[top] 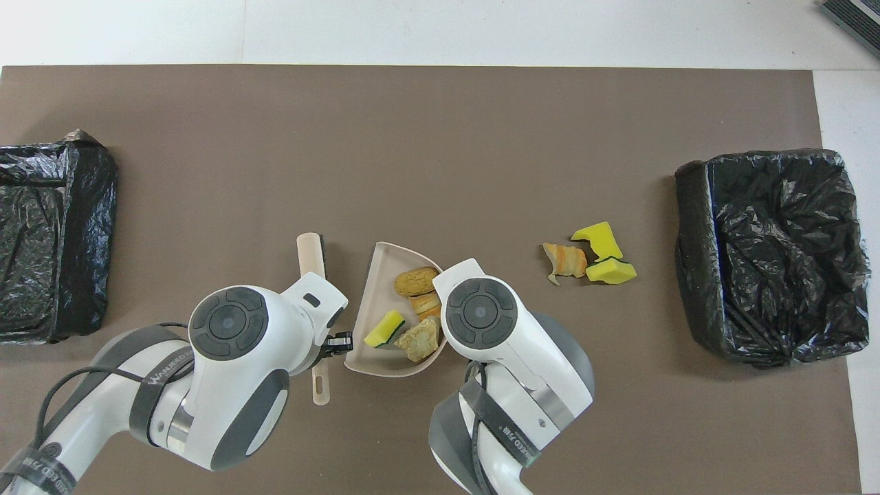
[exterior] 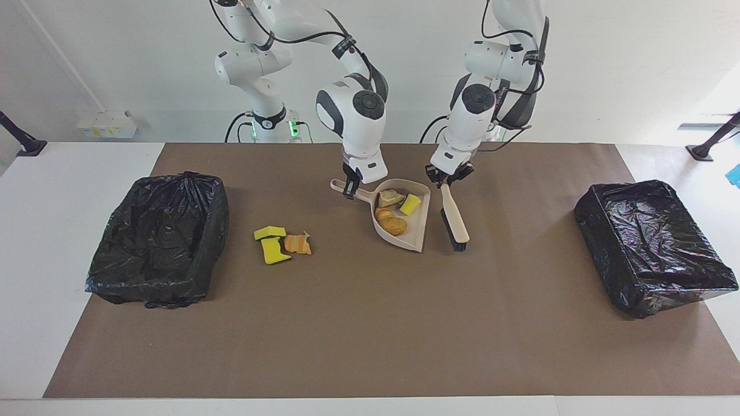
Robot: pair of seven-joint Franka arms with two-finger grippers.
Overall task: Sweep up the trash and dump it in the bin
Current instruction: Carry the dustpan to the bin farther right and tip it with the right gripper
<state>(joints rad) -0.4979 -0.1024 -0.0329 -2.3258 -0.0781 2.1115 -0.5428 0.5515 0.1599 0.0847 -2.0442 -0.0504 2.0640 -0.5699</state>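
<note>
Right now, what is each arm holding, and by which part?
Left tool grips the brush by its handle end; right tool grips the dustpan by its handle.

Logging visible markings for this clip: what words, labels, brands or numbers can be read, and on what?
"WANJEED" is about how the strap on the left arm reads, the last letters unsure.
The strap on the right arm has print, too small and slanted to read.
Nothing legible on the dustpan, the brush or the bins.
</note>
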